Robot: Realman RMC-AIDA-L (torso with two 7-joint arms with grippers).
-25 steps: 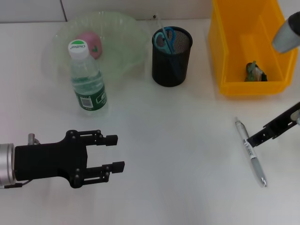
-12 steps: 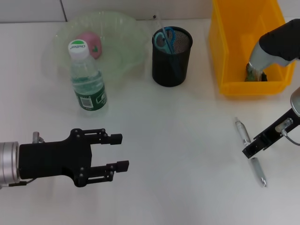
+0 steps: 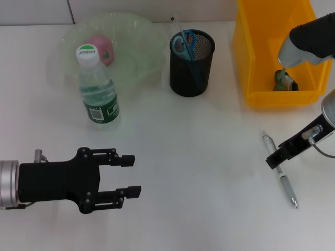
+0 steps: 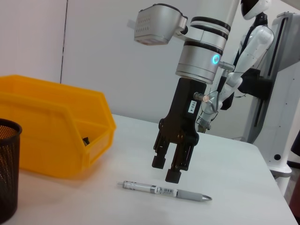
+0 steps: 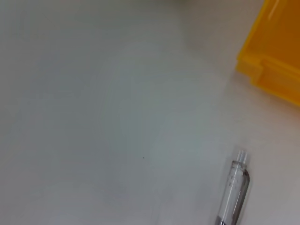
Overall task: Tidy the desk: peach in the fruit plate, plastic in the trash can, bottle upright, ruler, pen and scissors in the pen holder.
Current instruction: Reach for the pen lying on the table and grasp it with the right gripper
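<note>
**Desk inventory: pen on table, right gripper above it**

Right gripper (image 4: 168,168): pointing straight down on a vertical wrist, fingers parted, holding nothing, hanging just over the pen's middle; not touching it in the left wrist view. In the head view its dark fingers hide part of the pen.

Left gripper (image 3: 125,175): low over the near left of the table (image 3: 199,136), held level, fingers spread, empty.

Pen (image 3: 280,170): silver-grey barrel with a clear section and a printed label, lying flat on the table in front of the yellow bin (image 3: 251,63).

Bottle (image 3: 97,91): upright, white cap, green label, just beside the fruit plate (image 3: 141,47).

Peach (image 3: 102,48): pink, in the plate.

Pen holder (image 3: 191,68): black mesh; blue-handled scissors (image 3: 184,42) inside.

Bin contents: a small dark item (image 3: 285,81), hard to identify. In the right wrist view the pen (image 5: 233,187) is cut off at the frame edge.
</note>
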